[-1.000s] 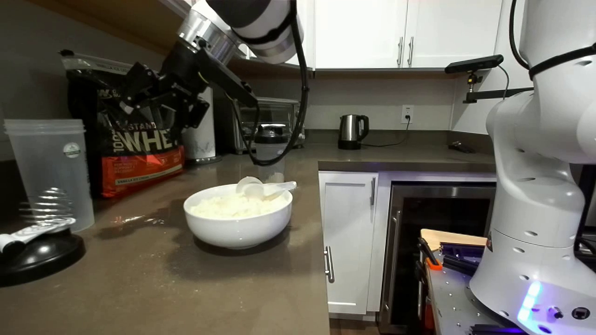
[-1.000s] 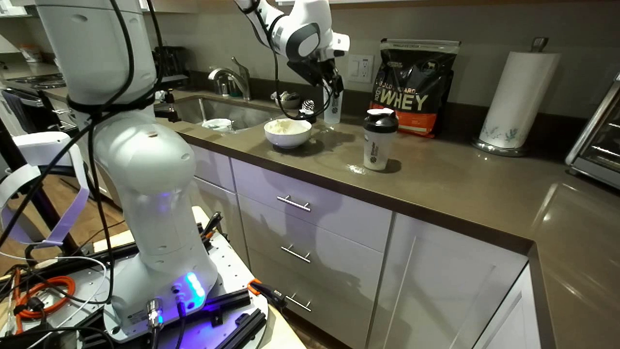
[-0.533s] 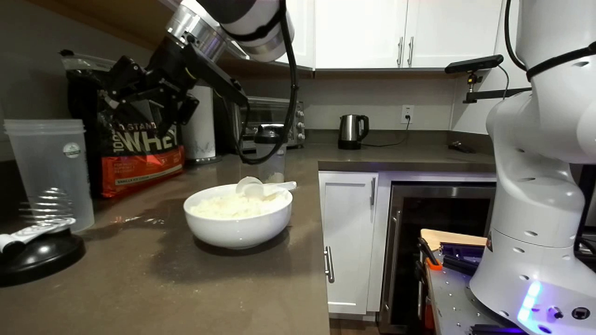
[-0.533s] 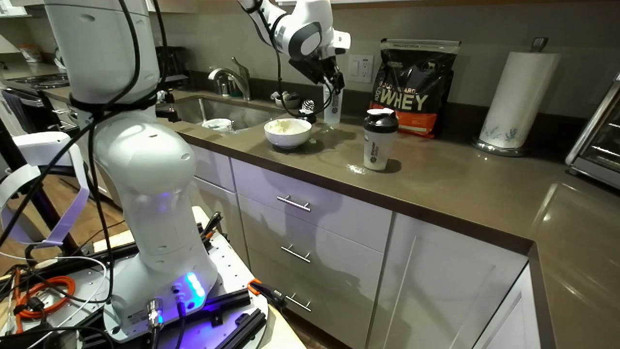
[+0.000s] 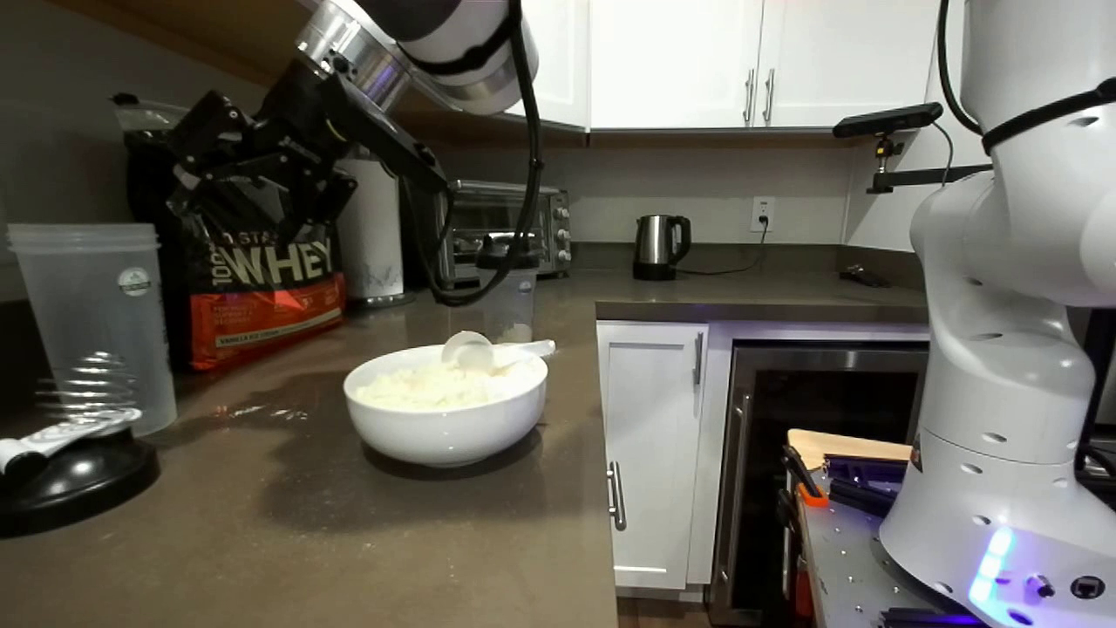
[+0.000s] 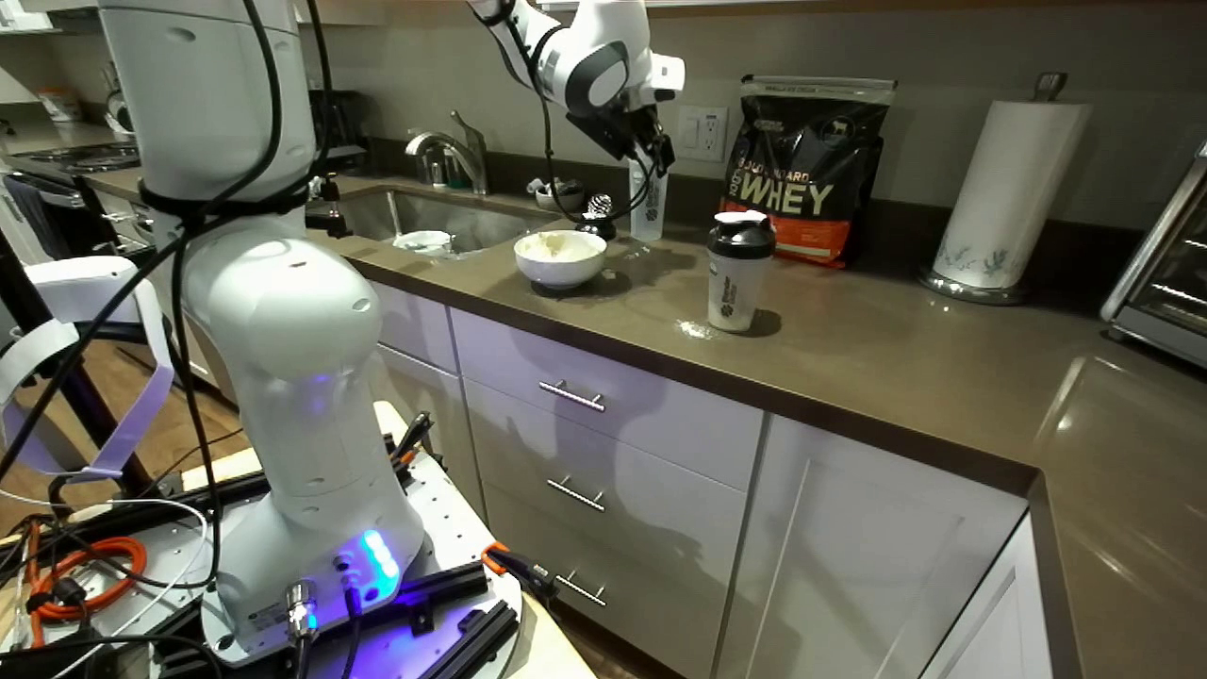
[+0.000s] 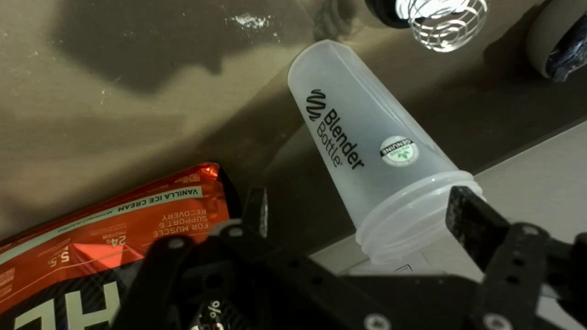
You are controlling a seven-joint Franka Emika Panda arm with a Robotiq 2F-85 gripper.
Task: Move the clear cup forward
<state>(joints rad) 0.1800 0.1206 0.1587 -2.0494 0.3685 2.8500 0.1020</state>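
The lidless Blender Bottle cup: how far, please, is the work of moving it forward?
Already done, it seems: the tool hangs open, facing the lidless Blender Bottle cup. Probably in hand: lining up the grasp, since in the wrist view spread fingers frame its upper part. Left: gripping and moving it forward; it stands upright on the counter, apart from the tool.
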